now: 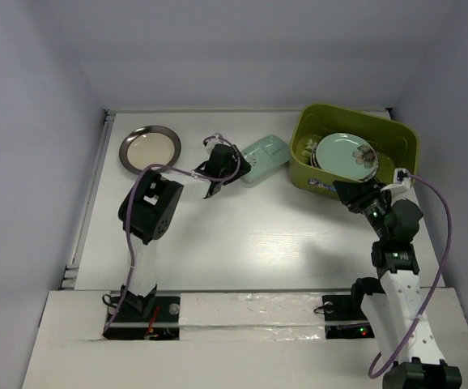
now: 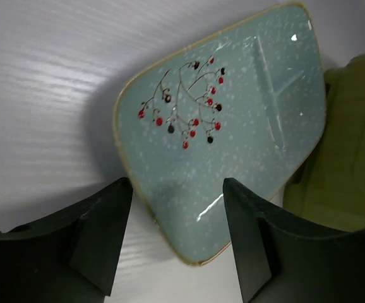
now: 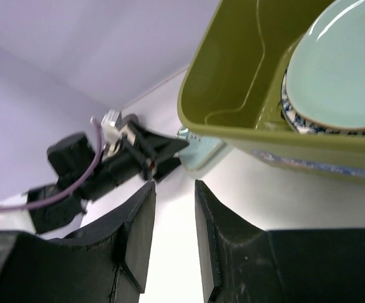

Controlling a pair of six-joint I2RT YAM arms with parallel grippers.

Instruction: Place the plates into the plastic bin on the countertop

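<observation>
The mint rectangular divided plate [image 1: 264, 158] lies flat on the white countertop [image 1: 242, 235] just left of the olive-green plastic bin [image 1: 354, 151]. In the left wrist view the plate [image 2: 227, 132] shows a red berry sprig, and its near corner lies between my open fingers. My left gripper [image 1: 226, 172] [image 2: 177, 237] is open at that corner and holds nothing. The bin holds a mint round plate [image 1: 346, 154] [image 3: 343, 69] on top of other plates. A metal-rimmed cream round plate [image 1: 149, 148] sits at the back left. My right gripper [image 1: 352, 197] [image 3: 175, 221] is open and empty in front of the bin.
The bin wall [image 3: 277, 142] carries a small label on its near side. A metal rail [image 1: 88, 203] runs along the countertop's left edge. White walls close in the back and both sides. The left arm's elbow [image 1: 149, 209] hangs over the left half of the countertop.
</observation>
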